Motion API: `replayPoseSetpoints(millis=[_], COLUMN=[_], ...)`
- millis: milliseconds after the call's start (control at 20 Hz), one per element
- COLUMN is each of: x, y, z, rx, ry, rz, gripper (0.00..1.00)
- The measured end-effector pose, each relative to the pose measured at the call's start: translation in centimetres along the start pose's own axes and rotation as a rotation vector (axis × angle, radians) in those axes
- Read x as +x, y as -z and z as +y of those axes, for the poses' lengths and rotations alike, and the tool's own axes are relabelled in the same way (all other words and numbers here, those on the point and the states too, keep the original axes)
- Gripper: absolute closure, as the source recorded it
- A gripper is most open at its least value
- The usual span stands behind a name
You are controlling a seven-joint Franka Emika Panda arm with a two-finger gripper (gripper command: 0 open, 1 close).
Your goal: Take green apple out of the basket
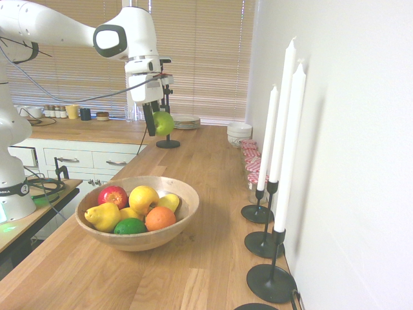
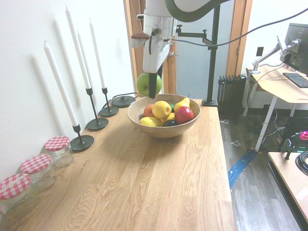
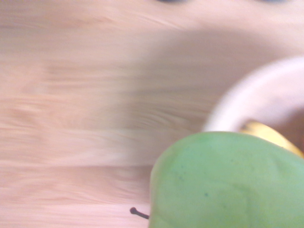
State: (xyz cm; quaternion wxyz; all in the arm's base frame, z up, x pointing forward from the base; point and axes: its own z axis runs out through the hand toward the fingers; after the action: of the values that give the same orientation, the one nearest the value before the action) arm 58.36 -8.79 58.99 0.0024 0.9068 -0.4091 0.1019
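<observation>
Air is seen on all sides of the green apple (image 1: 164, 123), which is clamped in the closed claw (image 1: 157, 124) in the upper middle of the first exterior view, well above the wooden surface (image 1: 206, 258) and beyond the far rim of the basket (image 1: 187, 213). In the second exterior view the green apple (image 2: 144, 83) is seen just above the left part of the basket's (image 2: 166, 131) rim. In the wrist view the apple (image 3: 228, 183) fills the lower right, smooth and faintly speckled, a thin dark stem at its edge; the basket rim (image 3: 247, 99) curves pale at the right, and plank grain is blurred elsewhere.

The basket is a wide, shallow, round bowl of light turned wood. Wide free planking lies in front of it, towards the lower left of the first exterior view. Along the wall, three tall white candles (image 1: 282, 123) are held in slender black holders with round bases. Three glass jars (image 2: 38, 171) with red-checked lids are counted at the lower left of the second exterior view.

Inside the basket are counted one red apple (image 1: 113, 195), one yellow apple (image 1: 143, 199), one orange (image 1: 160, 218), one dark green lime (image 1: 130, 226), one blackish fruit, one yellow pear and two more yellow fruits (image 1: 103, 216).
</observation>
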Motion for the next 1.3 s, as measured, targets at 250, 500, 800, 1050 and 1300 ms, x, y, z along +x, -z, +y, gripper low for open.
replayPoseSetpoints(millis=[250,500,800,1050,1300], x=[-3.8,-5.7,-6.0,-6.4,-8.1], y=[-1.1,-5.1,-10.5,-15.5,-18.0], z=[-6.3,-9.9,-11.5,-12.5,-14.2], rx=[-0.014,-0.046,-0.069,-0.082,-0.08], ry=[0.051,0.074,0.062,0.035,0.014], rz=[-0.006,-0.043,-0.081,-0.115,-0.12], gripper=[1.0,1.0,1.0,1.0,1.0])
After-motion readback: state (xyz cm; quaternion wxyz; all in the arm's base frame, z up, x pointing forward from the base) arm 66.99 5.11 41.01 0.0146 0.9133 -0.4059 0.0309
